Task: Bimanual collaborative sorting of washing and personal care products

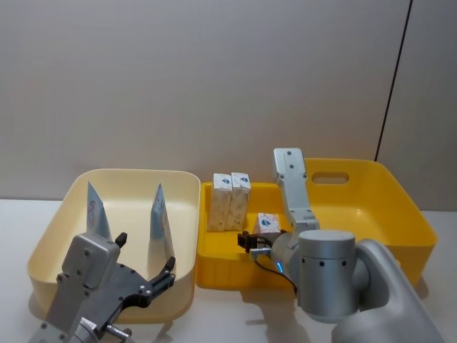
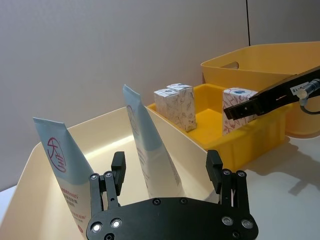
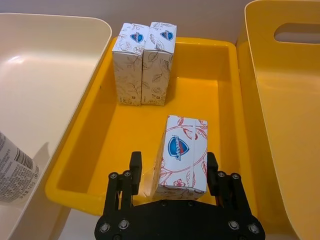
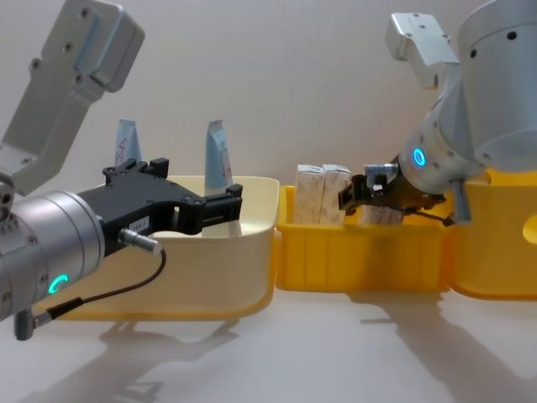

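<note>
Two pale-blue tubes (image 1: 96, 211) (image 1: 160, 214) stand tips up in the cream bin (image 1: 128, 174). My left gripper (image 1: 146, 250) is open at the bin's near wall, level with the tubes (image 2: 150, 150) and holding nothing. Two white packs (image 1: 221, 200) (image 1: 240, 199) stand side by side at the far end of the small yellow bin (image 1: 214, 275). A third white pack (image 3: 181, 155) stands nearer in that bin. My right gripper (image 3: 173, 167) straddles it with a gap showing at one finger (image 3: 135, 167).
A large yellow bin (image 1: 400, 207) with a handle slot sits right of the small one. The three bins stand close together in a row on the pale table (image 4: 336, 353). A plain wall rises behind them.
</note>
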`<state>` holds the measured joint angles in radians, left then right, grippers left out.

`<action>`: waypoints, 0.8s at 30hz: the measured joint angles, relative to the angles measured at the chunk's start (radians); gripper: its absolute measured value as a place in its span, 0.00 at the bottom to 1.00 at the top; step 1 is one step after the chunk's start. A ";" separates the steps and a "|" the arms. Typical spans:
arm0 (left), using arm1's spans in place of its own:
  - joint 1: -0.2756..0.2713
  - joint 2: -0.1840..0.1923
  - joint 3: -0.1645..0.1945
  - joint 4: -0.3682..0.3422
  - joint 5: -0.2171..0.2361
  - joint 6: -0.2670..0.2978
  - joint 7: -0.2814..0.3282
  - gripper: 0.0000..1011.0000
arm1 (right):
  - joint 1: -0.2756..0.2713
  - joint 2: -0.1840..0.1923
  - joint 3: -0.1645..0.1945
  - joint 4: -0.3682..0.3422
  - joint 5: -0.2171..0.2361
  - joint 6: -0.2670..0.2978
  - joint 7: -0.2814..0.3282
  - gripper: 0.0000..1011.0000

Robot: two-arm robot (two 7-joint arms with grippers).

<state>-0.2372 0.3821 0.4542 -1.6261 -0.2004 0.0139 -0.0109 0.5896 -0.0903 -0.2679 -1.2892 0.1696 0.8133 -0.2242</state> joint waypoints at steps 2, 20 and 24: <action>0.000 0.000 0.000 0.000 0.000 0.000 0.000 0.99 | 0.001 0.000 0.000 0.002 -0.001 -0.002 0.000 0.72; 0.000 0.000 0.000 0.000 0.000 0.000 0.000 0.99 | 0.003 -0.002 0.003 0.008 -0.004 -0.010 -0.001 0.42; 0.000 0.000 0.000 0.000 0.000 0.000 0.000 0.99 | 0.000 -0.001 0.005 -0.008 -0.004 -0.017 0.007 0.42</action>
<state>-0.2372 0.3821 0.4542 -1.6262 -0.2004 0.0139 -0.0110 0.5896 -0.0918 -0.2626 -1.2968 0.1661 0.7966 -0.2172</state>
